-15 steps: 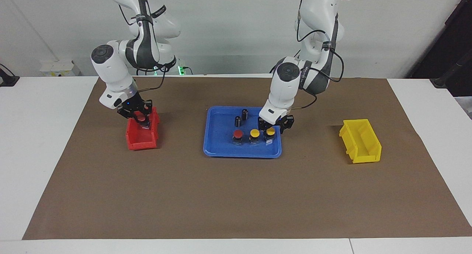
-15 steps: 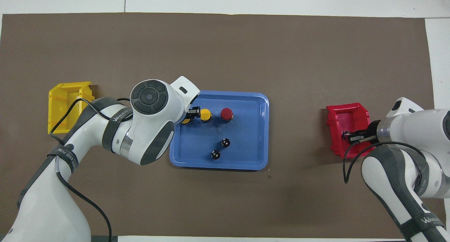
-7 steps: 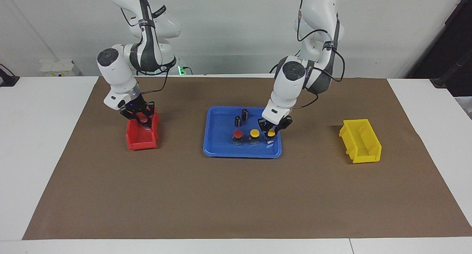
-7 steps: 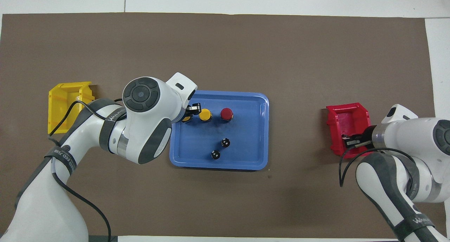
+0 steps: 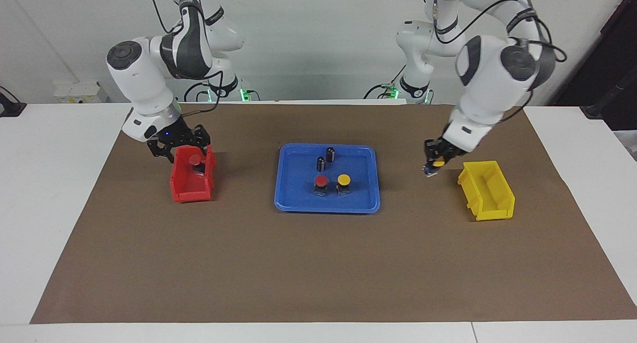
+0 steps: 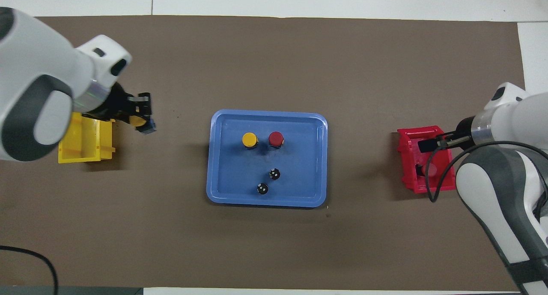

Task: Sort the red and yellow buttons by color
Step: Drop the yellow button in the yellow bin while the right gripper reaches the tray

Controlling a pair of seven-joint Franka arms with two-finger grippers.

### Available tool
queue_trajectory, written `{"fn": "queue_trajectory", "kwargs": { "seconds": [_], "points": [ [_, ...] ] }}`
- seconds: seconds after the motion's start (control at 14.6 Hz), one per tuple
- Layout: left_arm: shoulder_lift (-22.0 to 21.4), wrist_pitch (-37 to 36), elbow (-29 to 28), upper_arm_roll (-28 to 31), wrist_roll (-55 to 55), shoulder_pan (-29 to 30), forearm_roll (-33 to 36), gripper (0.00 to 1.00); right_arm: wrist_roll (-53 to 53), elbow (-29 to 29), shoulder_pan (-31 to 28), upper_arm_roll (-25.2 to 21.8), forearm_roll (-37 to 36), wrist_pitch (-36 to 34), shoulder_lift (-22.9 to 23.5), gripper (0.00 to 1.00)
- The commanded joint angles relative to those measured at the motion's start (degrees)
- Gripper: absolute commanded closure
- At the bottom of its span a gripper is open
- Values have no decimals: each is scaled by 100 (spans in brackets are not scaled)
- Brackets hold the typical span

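My left gripper (image 5: 434,164) is shut on a yellow button (image 5: 438,162) and holds it in the air over the brown mat, just beside the yellow bin (image 5: 490,196); in the overhead view the gripper (image 6: 143,119) and button (image 6: 138,121) are at the bin's edge (image 6: 87,151). My right gripper (image 5: 178,147) is open above the red bin (image 5: 189,193). A red button (image 5: 196,160) lies in that bin, free of the fingers. A red button (image 5: 321,180) and a yellow button (image 5: 343,179) stand side by side in the blue tray (image 5: 298,203).
Two dark capless cylinders (image 5: 321,163) (image 5: 330,153) stand in the tray, nearer to the robots than the buttons. The tray sits mid-table on a brown mat (image 5: 318,263), with the red bin toward the right arm's end and the yellow bin toward the left arm's end.
My left gripper lifted one yellow button out of the tray and carried it to beside the yellow bin. My right gripper let go of the red button into the red bin and rose.
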Motion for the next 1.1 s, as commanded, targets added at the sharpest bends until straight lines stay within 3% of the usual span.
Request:
{"fn": "queue_trajectory", "kwargs": {
  "seconds": [0.0, 0.27, 0.41, 0.75, 1.03],
  "points": [
    [-69, -24, -160, -29, 1374, 833, 159, 99, 1650, 1648, 1005, 34, 29, -468, 985, 1],
    [-402, 932, -1134, -29, 2467, 1521, 160, 99, 4042, 2916, 2394, 35, -129, 74, 2399, 0],
    [-420, 1276, -1461, -29, 2661, 1635, 160, 99, 4372, 2648, 2678, 35, -401, 627, 2692, 0],
    [-368, 1796, -2014, -47, 2591, 1522, 160, 99, 4407, 1936, 2819, 79, -393, 1137, 2623, 1],
    [-280, 2543, -2481, -47, 2618, 1495, 160, 99, 4399, 1346, 2837, 79, -393, 1544, 2447, 18]
  ]
}}
